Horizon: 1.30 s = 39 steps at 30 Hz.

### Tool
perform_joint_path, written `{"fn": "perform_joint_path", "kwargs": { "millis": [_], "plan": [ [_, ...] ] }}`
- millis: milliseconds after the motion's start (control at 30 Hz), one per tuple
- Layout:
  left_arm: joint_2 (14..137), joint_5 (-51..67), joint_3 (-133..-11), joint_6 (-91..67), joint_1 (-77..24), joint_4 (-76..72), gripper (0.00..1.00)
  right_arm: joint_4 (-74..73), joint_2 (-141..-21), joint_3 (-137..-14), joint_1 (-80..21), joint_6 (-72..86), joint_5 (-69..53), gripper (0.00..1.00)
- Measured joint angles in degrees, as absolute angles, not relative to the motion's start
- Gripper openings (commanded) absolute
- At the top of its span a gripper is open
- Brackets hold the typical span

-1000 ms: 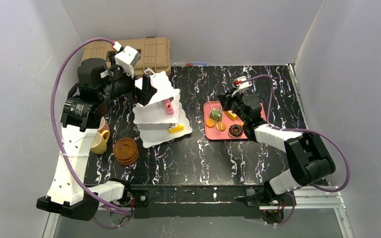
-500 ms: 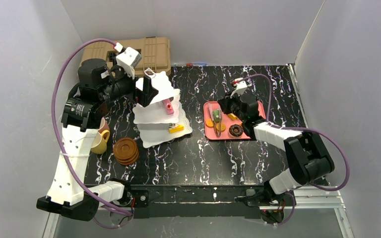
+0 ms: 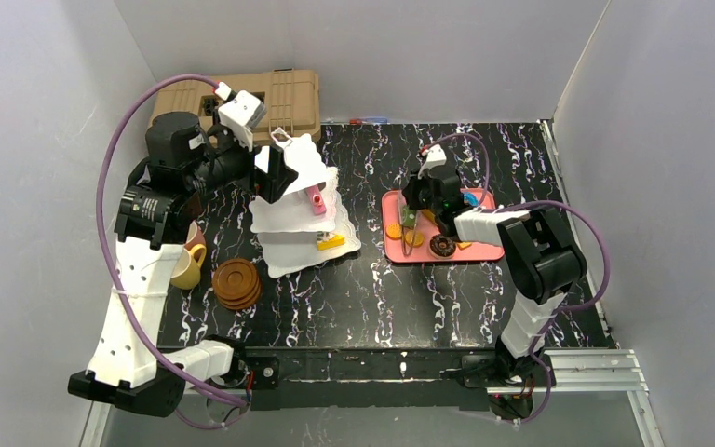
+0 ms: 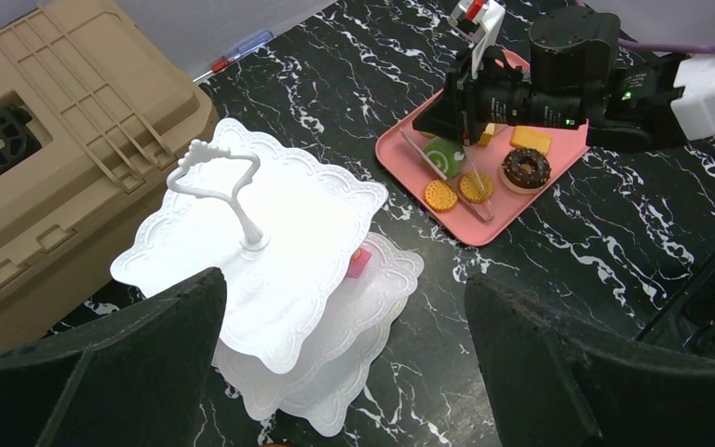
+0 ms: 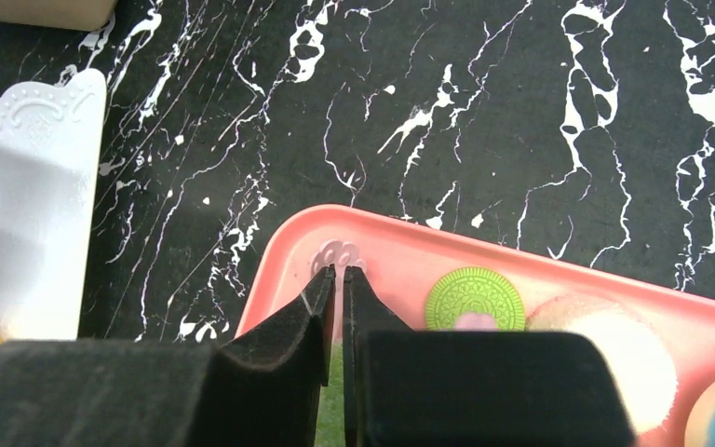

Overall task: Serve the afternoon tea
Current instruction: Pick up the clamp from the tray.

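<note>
Afternoon tea barely begun: two toy pastries on the stand, most left on the tray, cups and saucers unset.

On the black white-veined marble desk (image 3: pixel 354 307), the white three-tier square-plated stand (image 3: pixel 293 214) sits toward the far left corner, carrying only a small pink pastry (image 3: pixel 315 200) on a middle plate and a yellow one (image 3: pixel 330 242) lower down. The left gripper (image 4: pixel 343 284) hovers over the stand, its jaws wide and empty. The flat pink-red tray (image 3: pixel 396 250), right of the desk's middle, holds a chocolate doughnut (image 3: pixel 442 245), orange biscuits (image 3: pixel 395 230) and a green piece (image 4: pixel 445 154). The right gripper (image 5: pixel 337 275) is low over the tray's left end, its jaws a narrow slit apart; I cannot tell whether they grip anything. By the left edge the stacked round brown saucers (image 3: pixel 236 283) and the yellow cup (image 3: pixel 186 265) await laying out.
</note>
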State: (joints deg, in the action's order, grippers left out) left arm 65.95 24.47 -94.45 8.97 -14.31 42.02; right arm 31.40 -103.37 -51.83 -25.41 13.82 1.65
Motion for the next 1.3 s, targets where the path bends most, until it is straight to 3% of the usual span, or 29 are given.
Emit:
{"fn": "perform_joint_path", "kwargs": {
  "millis": [133, 233, 267, 367, 433, 500, 600, 767, 1100, 1300],
  "plan": [
    [65.73, 24.51, -94.37, 9.17, -14.31, 42.00, 0.98, 31.88, -103.42, -52.01, -25.47, 14.76, 1.78, 0.02],
    [65.67, 24.71, -94.06, 9.32, -14.31, 42.02, 0.98, 31.81, -102.41, -51.24, -25.52, 14.92, 1.74, 0.01],
    [65.67, 24.80, -93.97, 9.37, -14.31, 42.00, 0.98, 31.75, -101.73, -50.89, -25.52, 14.92, 1.69, 0.06],
    [65.56, 24.95, -93.41, 9.37, -14.31, 41.98, 0.98, 31.09, -99.11, -50.65, -25.52, 15.16, 1.50, 0.44],
    [65.56, 24.97, -93.21, 9.37, -14.31, 41.98, 0.98, 29.93, -97.10, -50.65, -25.52, 15.59, 1.43, 0.58],
    [65.49, 24.99, -93.10, 9.37, -14.31, 41.98, 0.98, 28.51, -94.96, -50.65, -25.54, 16.49, 1.87, 0.66],
    [65.34, 25.08, -93.06, 9.37, -14.31, 41.98, 0.98, 26.48, -91.98, -50.37, -25.58, 17.98, 3.29, 0.70],
    [65.14, 25.36, -93.03, 9.32, -14.31, 41.98, 0.98, 22.46, -91.66, -50.48, -25.58, 20.49, 4.95, 0.69],
    [64.79, 25.52, -92.75, 9.34, -14.31, 41.93, 0.98, 17.52, -97.54, -52.07, -25.56, 22.94, 4.95, 0.54],
    [64.75, 25.54, -92.58, 9.34, -14.31, 41.89, 0.98, 17.56, -97.89, -52.10, -25.56, 23.42, 4.97, 0.28]
  ]
}}
